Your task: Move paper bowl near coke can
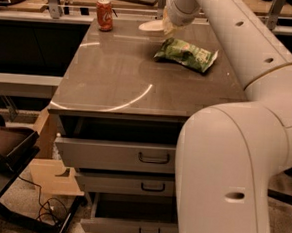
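Note:
The paper bowl [151, 25], off-white and shallow, is at the far edge of the tabletop, right of centre. My gripper [166, 27] comes down from above and is shut on the bowl's right rim, which looks slightly raised off the surface. The coke can [104, 14], red with a silver top, stands upright at the far left corner, about a bowl's width left of the bowl. My arm hides the table's right side.
A green snack bag [187, 54] lies on the grey tabletop [114, 71] just in front and to the right of the bowl. Drawers [118, 156] below the top stand partly open. A shelf rail runs behind the table.

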`<act>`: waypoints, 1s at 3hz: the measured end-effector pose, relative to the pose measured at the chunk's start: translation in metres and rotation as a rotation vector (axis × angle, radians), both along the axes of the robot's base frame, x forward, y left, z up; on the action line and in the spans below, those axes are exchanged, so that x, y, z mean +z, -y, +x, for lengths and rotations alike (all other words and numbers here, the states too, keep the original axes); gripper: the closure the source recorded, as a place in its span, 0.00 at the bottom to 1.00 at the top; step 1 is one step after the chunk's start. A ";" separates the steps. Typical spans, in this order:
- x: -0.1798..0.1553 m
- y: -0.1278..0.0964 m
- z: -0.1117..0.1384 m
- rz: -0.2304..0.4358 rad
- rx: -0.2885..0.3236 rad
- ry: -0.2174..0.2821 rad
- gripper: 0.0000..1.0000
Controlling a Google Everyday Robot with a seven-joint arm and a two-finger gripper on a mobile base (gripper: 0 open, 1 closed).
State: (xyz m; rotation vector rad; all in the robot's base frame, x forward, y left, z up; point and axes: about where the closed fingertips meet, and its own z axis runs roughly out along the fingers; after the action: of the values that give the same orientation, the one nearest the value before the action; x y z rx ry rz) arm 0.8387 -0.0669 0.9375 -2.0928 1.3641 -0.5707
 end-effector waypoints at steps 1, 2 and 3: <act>0.000 -0.003 0.017 0.022 -0.002 0.019 1.00; 0.001 -0.013 0.030 0.052 0.002 0.040 1.00; -0.004 -0.029 0.045 0.108 -0.012 0.055 1.00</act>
State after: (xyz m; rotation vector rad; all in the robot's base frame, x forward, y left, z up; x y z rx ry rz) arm 0.8836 -0.0377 0.9334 -1.9700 1.3476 -0.5434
